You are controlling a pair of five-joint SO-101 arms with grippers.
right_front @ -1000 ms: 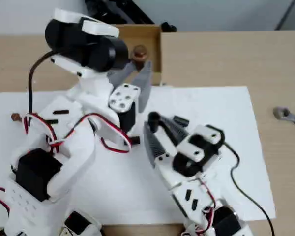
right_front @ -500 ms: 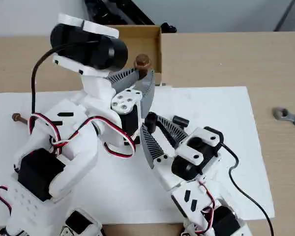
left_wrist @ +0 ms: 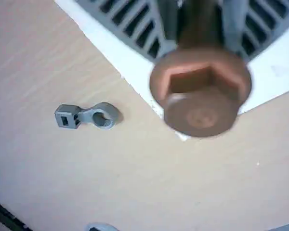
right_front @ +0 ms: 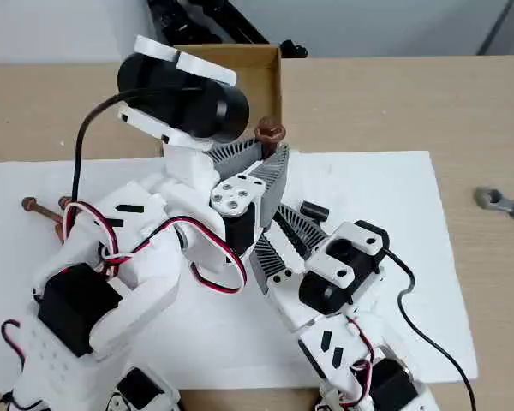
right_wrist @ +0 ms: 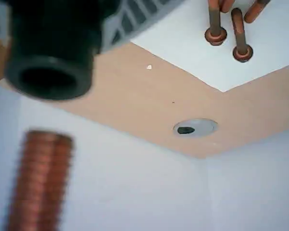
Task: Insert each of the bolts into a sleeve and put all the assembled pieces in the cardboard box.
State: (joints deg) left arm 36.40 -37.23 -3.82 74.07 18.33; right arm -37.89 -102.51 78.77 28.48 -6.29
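Desk: you had both arms over a white sheet (right_front: 377, 184) on the wooden desk (right_front: 394, 103).
Left claw: your left claw (right_front: 270, 163) was clamped on a copper bolt (left_wrist: 201, 91) just under its hex head, head up, at the sheet's far edge.
Right claw: your right claw (right_front: 278, 233) gripped a black sleeve (right_wrist: 50, 62); the bolt's threaded end sat just beside the sleeve's open mouth, not inside.
Second sleeve: a second sleeve (right_front: 313, 210) lay on the sheet near your right claw.
Loose bolts: the loose bolts (right_front: 38, 205) lay at the sheet's left edge.
Cardboard box: the cardboard box (right_front: 261, 64) stood just behind your left claw.
Wrench: a grey wrench (right_front: 501, 201) lay on bare desk, well apart to the right.
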